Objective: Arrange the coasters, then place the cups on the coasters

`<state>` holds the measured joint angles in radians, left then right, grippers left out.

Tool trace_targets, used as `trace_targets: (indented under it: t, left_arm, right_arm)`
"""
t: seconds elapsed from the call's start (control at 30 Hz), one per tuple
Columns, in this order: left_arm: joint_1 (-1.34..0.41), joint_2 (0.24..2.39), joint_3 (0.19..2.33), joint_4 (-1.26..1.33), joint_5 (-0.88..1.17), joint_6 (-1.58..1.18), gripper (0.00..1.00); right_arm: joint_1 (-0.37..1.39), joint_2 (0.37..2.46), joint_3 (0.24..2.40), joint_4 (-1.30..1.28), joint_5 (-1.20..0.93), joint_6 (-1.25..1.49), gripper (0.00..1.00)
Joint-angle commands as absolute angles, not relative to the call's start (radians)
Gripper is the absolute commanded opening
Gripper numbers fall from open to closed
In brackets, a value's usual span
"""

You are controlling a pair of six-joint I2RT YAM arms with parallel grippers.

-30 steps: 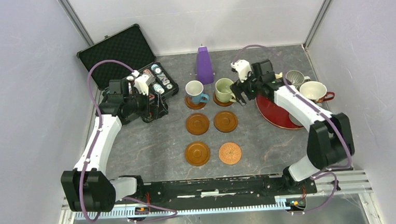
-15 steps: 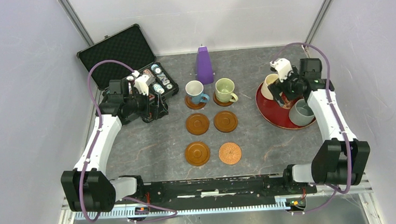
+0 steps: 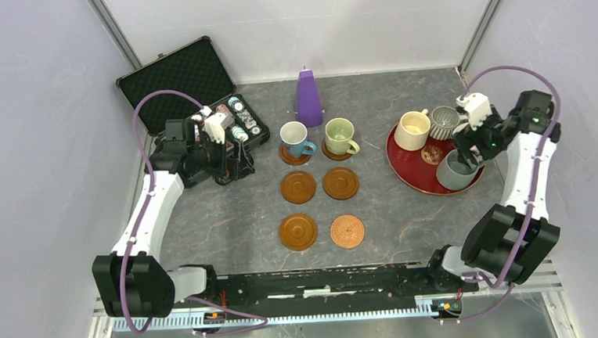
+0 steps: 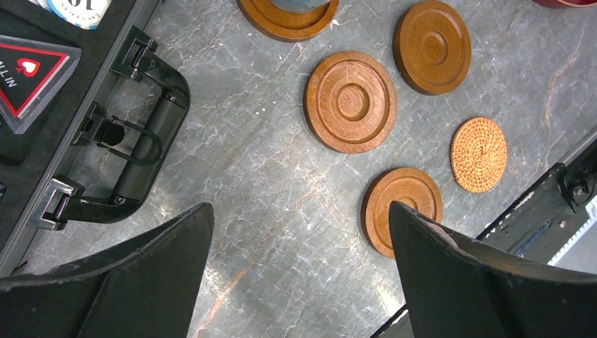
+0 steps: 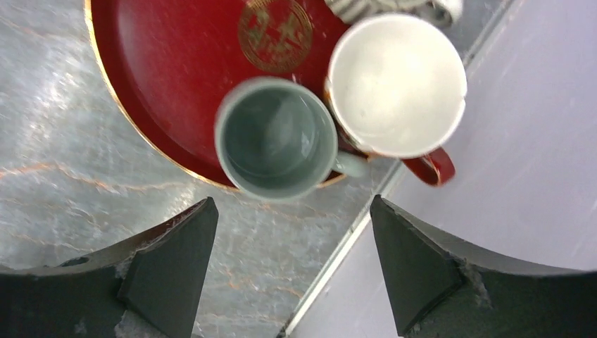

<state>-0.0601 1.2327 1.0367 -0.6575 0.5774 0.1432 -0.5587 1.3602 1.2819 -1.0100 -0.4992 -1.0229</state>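
Six coasters lie in two columns mid-table; four are bare, such as the ringed one [image 3: 298, 187] [image 4: 350, 101] and the lighter woven one [image 3: 347, 231] [image 4: 479, 154]. The blue cup [image 3: 294, 135] and pale green cup [image 3: 339, 135] each stand on a back coaster. On the red tray [image 3: 405, 162] [image 5: 162, 70] stand the cream cup [image 3: 413, 131], grey ribbed cup [image 3: 443, 121] and grey-teal cup [image 3: 456, 169] [image 5: 276, 137]. The red cup [image 5: 396, 84] sits beside it at the wall. My right gripper [image 3: 469, 144] [image 5: 292, 204] hovers open above these two, holding nothing. My left gripper [image 3: 229, 161] [image 4: 301, 205] stands open over bare table.
An open black case [image 3: 188, 82] with poker chips sits at the back left, its handle [image 4: 134, 141] just beside my left gripper. A purple cone [image 3: 308, 96] stands behind the two placed cups. The right wall [image 5: 521, 141] runs close along the tray.
My right arm has swung right, from beside the pale green cup to above the tray's right side. The green cup stays on its coaster. The left arm has not moved.
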Motion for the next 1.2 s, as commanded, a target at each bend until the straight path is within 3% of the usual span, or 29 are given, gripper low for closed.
trace_targets:
  t: [0.0, 0.3, 0.43, 0.6, 1.17]
  left_arm:
    - [-0.054, 1.235, 1.085, -0.665, 0.603, 0.173, 1.0]
    - [-0.055, 1.25, 1.089, -0.67, 0.594, 0.173, 1.0]
    - [-0.054, 1.251, 1.091, -0.67, 0.586, 0.172, 1.0]
    - [-0.054, 1.251, 1.088, -0.667, 0.574, 0.172, 1.0]
    - [-0.054, 1.251, 1.077, -0.645, 0.563, 0.162, 1.0]
  right_arm:
    - [-0.683, 1.424, 1.342, -1.114, -0.54, -1.221, 0.86]
    - [-0.792, 1.526, 1.31, -1.015, -0.463, -1.295, 0.7]
    - [-0.789, 1.549, 1.281, -0.915, -0.466, -1.215, 0.59]
    - [-0.764, 1.559, 1.214, -0.761, -0.465, -1.088, 0.53]
    - [-0.633, 1.5, 1.023, -0.724, -0.512, -1.012, 0.51]
